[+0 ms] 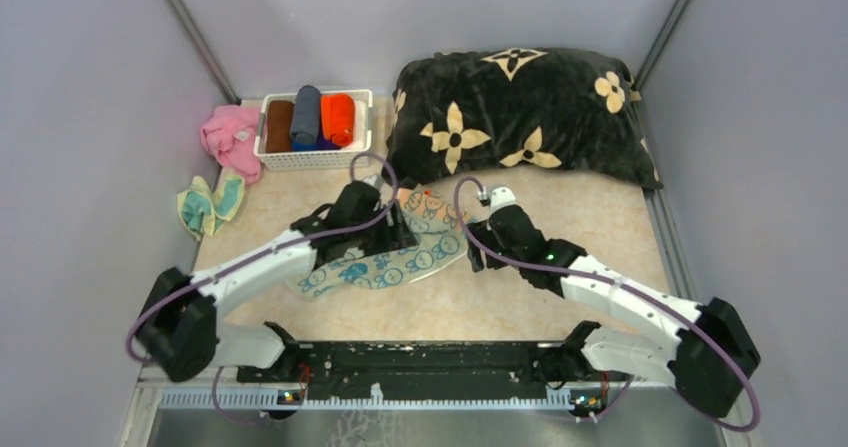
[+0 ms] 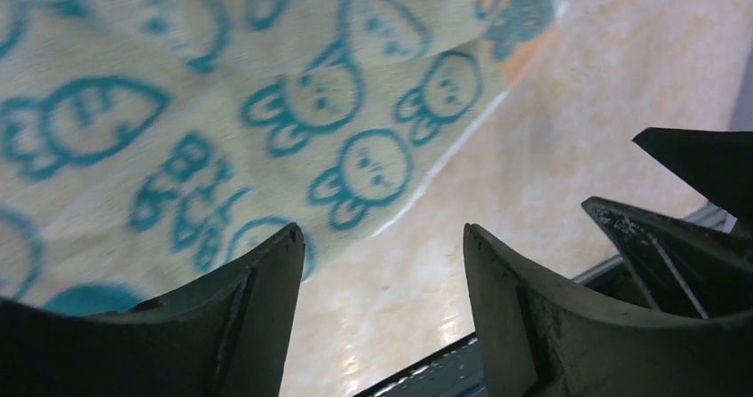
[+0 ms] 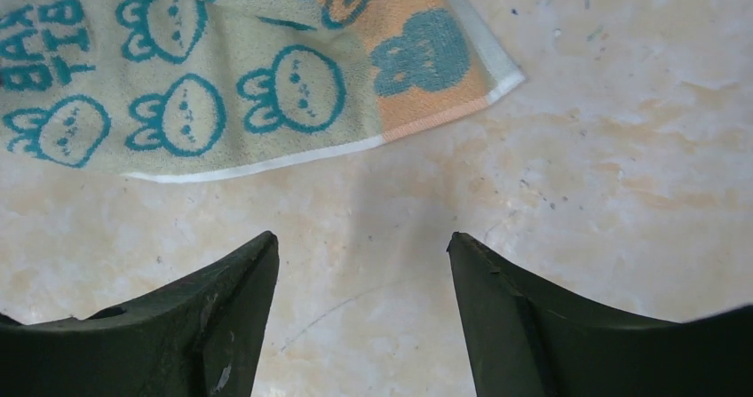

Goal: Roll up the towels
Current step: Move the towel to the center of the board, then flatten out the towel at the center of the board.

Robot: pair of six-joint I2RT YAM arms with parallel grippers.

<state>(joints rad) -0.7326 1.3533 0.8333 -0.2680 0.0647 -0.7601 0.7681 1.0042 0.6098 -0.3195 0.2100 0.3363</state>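
Towel (image 3: pixel 222 104) shows teal bunnies (image 3: pixel 297 86) and cropped lettering (image 3: pixel 40 42).

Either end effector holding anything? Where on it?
Nothing is held. The left end effector is open at the towel edge; the right end effector is open over the table, short of the towel's corner.

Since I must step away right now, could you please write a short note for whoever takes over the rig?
Left tool: open, empty, over the edge of the bunny-print towel.
Right tool: open, empty, over bare table by that towel's corner.
Bunny-print towel: flat, unrolled, between the arms.
Done: orange-red towel, dark blue towel and brown towel sit rolled in the white basket.
Left: roll the flat towel, then the yellow-teal cloth crumpled left of the basket; perhaps the pink cloth too.
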